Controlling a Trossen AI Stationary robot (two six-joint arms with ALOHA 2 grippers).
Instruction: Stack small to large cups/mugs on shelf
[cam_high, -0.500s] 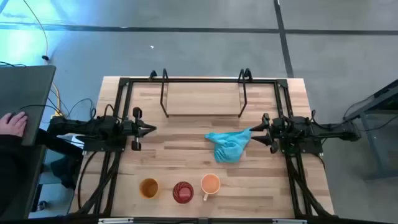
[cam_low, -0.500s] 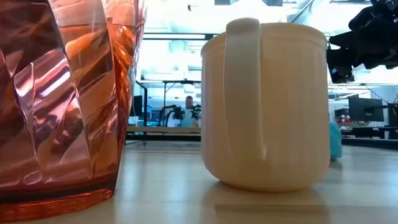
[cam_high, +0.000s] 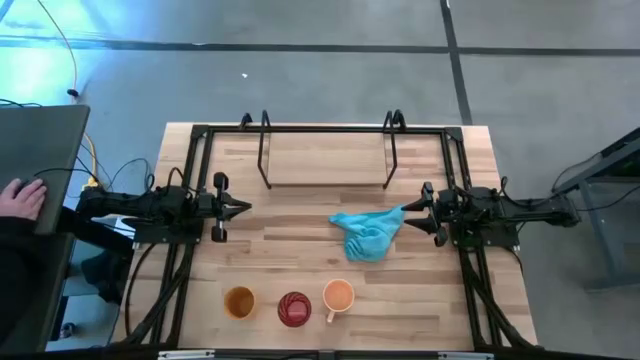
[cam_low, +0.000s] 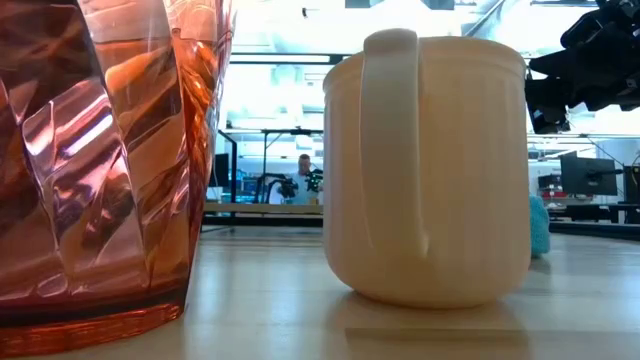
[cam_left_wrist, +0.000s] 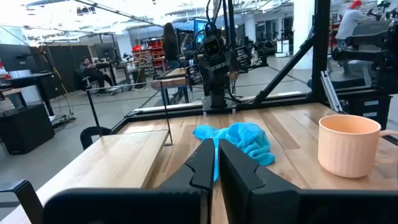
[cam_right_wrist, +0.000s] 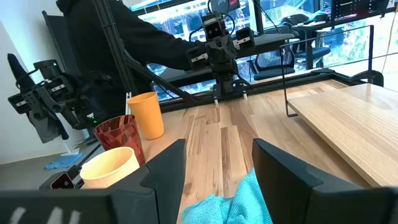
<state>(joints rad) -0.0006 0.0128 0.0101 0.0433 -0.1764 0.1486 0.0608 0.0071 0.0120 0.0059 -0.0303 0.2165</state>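
Change: none seen since a moment ago; stacking judged not begun.
Cups: 3 (cam_high: 292, 305) ranged along near table edge, shelf (cam_high: 326, 158) unloaded.
Left gripper (cam_high: 238, 208): clenched, nothing held.
Right gripper (cam_high: 408, 209): released, above cloth (cam_high: 367, 233).

1. You see two dark, near-black arms, the left arm (cam_high: 150, 208) at the frame's left and the right arm (cam_high: 500, 212) at its right; each is boxy at the wrist.
2. Your left gripper (cam_left_wrist: 214, 163) has two smooth black wedge-shaped fingers; your right gripper (cam_right_wrist: 217, 171) has broader black fingers.
3. Black cables trail from the left arm's base toward the left edge.
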